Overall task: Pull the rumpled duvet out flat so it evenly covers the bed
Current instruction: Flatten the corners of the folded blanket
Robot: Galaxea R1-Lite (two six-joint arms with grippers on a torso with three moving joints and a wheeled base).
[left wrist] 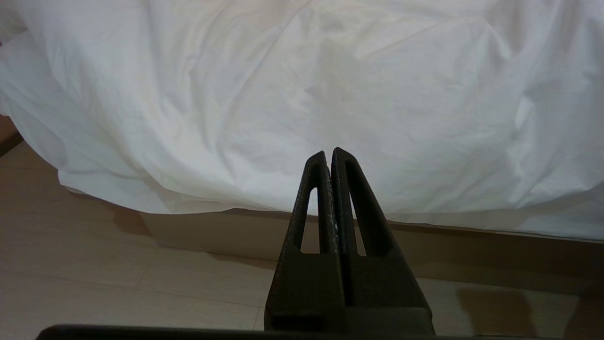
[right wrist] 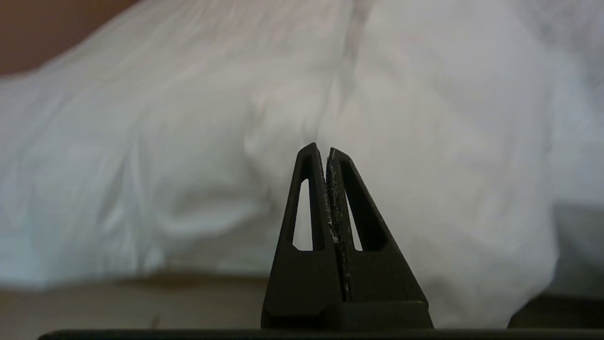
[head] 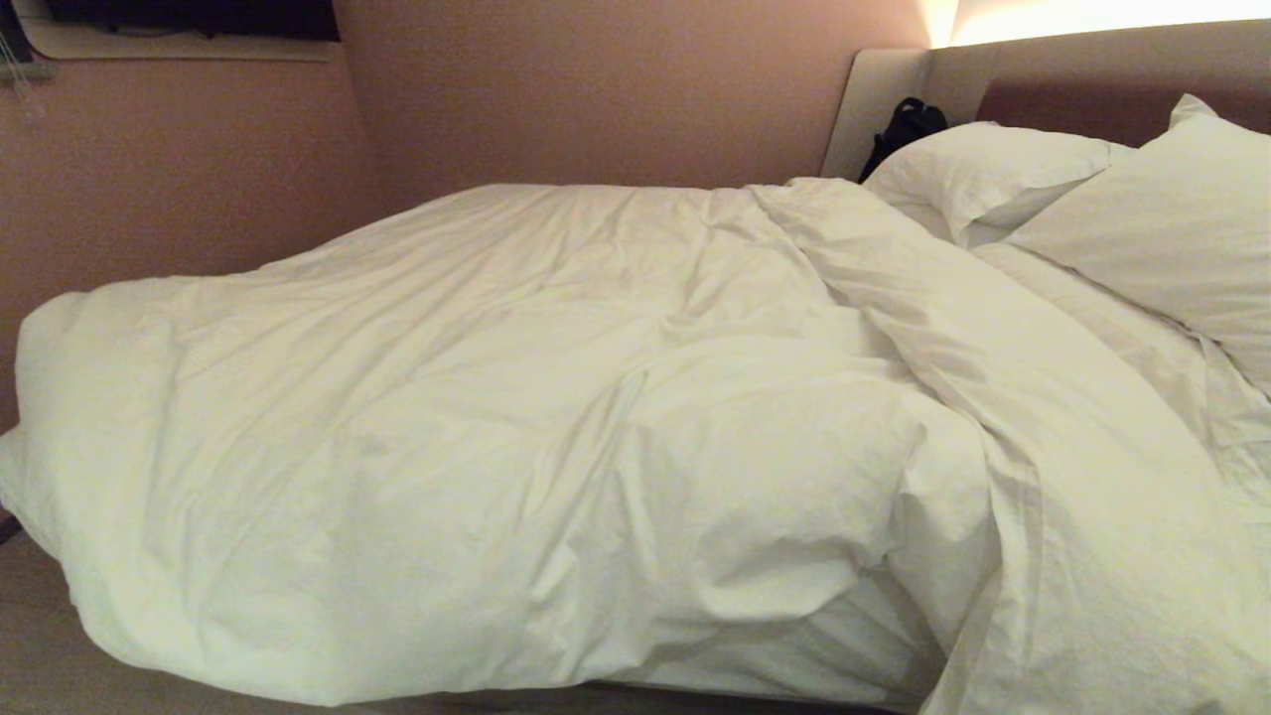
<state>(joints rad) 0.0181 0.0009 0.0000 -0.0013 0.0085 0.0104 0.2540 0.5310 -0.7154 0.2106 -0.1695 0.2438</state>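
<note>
Head view: rumpled duvet point(head: 516, 427), no legible writing.

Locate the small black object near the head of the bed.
In the head view, the black object sits at upper right, against the beige headboard, just behind the farther pillow.

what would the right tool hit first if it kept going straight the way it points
Most likely the duvet: the shut right tool aims at its puffy white side, nothing between them. How far off is unclear.

The white duvet point(head: 516, 417) lay rumpled and bunched on the bed point(left wrist: 292, 236), its near edge overhanging the bed's platform base.
</note>
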